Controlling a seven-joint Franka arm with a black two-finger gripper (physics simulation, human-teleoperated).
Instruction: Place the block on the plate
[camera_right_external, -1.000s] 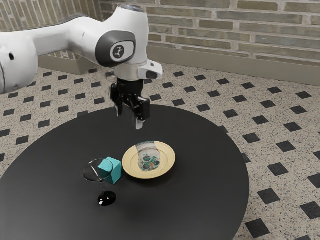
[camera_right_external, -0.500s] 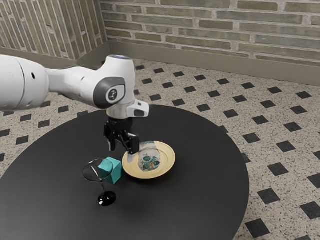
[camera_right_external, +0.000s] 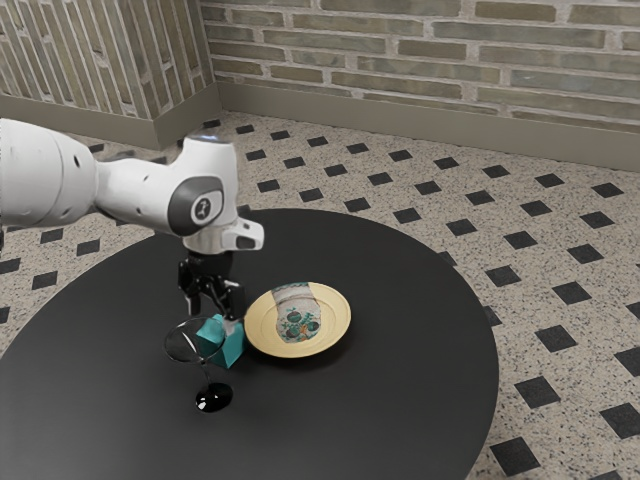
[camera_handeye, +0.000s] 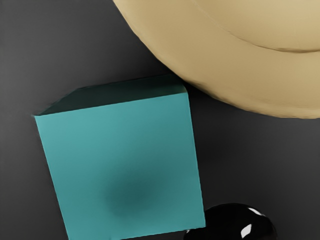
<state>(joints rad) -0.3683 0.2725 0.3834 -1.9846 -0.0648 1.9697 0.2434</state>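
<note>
Exterior view: the white arm (camera_right_external: 140, 190) is seen entering from about 10 o'clock, bent down over the black round table (camera_right_external: 400, 390).
Gripper: the black gripper (camera_right_external: 213, 318) is held just above the teal block, at about 12 o'clock from it. Its 2 fingers are parted, and nothing is clamped between them.
Shift of the gripper: compared with 0.5 s ago, when it was seen by the plate's rim, it has been lowered and carried toward about 8 o'clock. The fingers were parted then too.
Block: the teal block (camera_right_external: 230, 350) is found on the table, off the plate. Its place is unchanged from the earlier frames, but its upper corner is now partly covered by 1 finger.
Plate: the yellow plate (camera_right_external: 337, 325), with a patterned patch at its middle, is set between 2 and 3 o'clock from the block, just beside it. Whether the 2 are touching cannot be told. No move of it is seen.
Glass: the stemmed glass (camera_right_external: 213, 398) is left standing upright, its base at about 6 o'clock from the block, its bowl overlapping the block in the exterior view. It has not been shifted.
Wrist view: the block's flat upper face is seen under the hand, darkened by a soft shadow, with the plate's rim and the glass's dark base close by.
</note>
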